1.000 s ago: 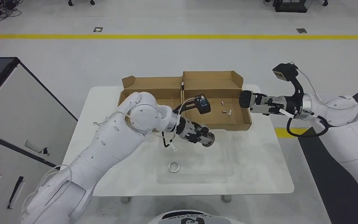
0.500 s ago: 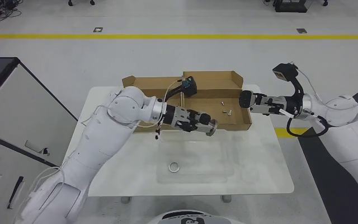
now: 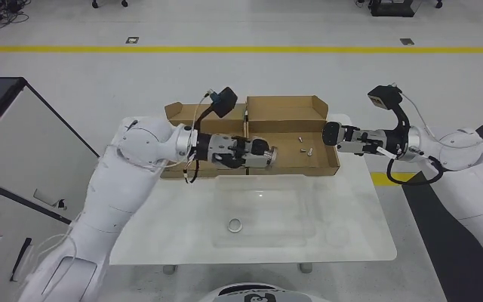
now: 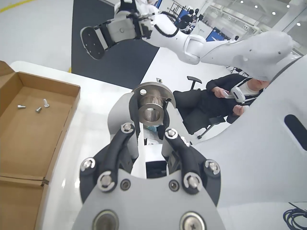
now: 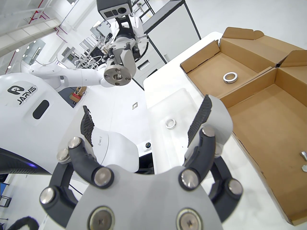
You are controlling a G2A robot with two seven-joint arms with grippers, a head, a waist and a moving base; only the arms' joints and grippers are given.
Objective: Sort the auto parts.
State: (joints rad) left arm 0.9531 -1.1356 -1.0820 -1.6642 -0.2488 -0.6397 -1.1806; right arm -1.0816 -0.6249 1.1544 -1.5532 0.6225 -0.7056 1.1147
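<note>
We see the left gripper [image 4: 149, 118] clamped on a flanged metal sleeve [image 4: 151, 92], raised above the table [image 3: 347, 219]. Just beside its tip sits an open cardboard box [image 4: 36, 132] holding three small bolts [image 4: 36, 107]. At that box's opposite end the right gripper [image 5: 144, 123] hangs with its fingers spread wide and nothing between them, facing the left one. A second open box [image 5: 206, 72], touching the first on the side away from the right gripper, holds a single metal ring [image 5: 229, 77]. Another ring [image 3: 235, 225] lies in a shallow tray [image 3: 287, 226], nearer the robot than both grippers.
</note>
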